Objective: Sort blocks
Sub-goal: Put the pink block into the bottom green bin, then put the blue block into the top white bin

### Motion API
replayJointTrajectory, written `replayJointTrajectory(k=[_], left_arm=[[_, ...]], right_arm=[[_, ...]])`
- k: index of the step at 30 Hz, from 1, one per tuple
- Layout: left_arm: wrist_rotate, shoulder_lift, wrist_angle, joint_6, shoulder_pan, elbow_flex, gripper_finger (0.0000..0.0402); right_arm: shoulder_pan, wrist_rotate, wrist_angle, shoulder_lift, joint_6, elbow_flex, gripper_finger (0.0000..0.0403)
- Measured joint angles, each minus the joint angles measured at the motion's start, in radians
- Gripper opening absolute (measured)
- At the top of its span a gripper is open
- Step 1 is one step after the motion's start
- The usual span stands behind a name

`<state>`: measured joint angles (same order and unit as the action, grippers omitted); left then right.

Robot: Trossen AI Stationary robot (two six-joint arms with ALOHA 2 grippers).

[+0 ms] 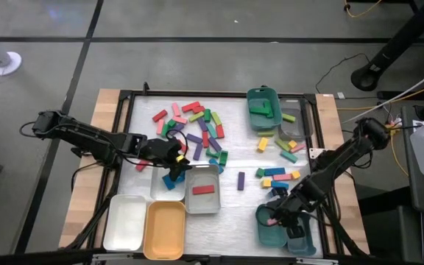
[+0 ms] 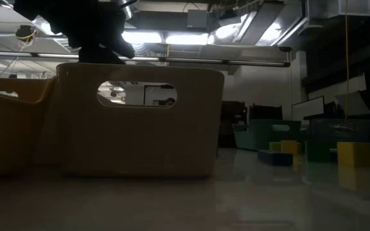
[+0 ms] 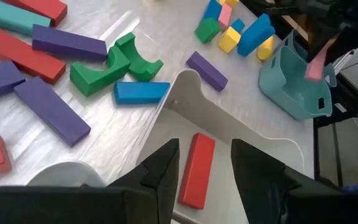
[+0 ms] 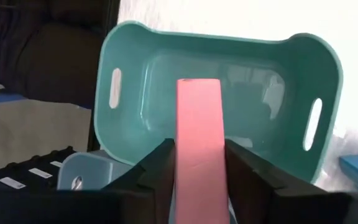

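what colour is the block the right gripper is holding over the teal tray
Pink. The block between the right gripper fingers shows best in the right wrist view, above the teal tray.

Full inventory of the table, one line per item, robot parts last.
Small bar-shaped blocks: dozens, mixed colours, scattered mid-table and right of centre.
Red bar block: one, inside the grey tray.
Grey plastic tray: one, near centre front.
White tray: one, front left.
Orange tray: one, beside the white one.
Teal bins: three, one far and two near right.
Left tool: open above the grey tray.
Right tool: holds a pink bar block over a near teal bin.
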<state>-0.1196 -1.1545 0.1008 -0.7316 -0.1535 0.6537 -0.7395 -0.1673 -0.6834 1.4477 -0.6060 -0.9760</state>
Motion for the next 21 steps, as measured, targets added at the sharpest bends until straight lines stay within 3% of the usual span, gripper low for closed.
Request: replayJointTrajectory(k=[9, 21], left_arm=[[0.000, 0.000, -0.024, 0.006, 0.000, 0.000, 0.0134], [0.000, 0.000, -0.033, 0.006, 0.000, 0.000, 0.0134]], right_arm=[[0.000, -0.019, -0.010, 0.004, 0.000, 0.000, 0.0212], [0.000, -0.043, -0.292, 0.004, 0.001, 0.000, 0.0221]])
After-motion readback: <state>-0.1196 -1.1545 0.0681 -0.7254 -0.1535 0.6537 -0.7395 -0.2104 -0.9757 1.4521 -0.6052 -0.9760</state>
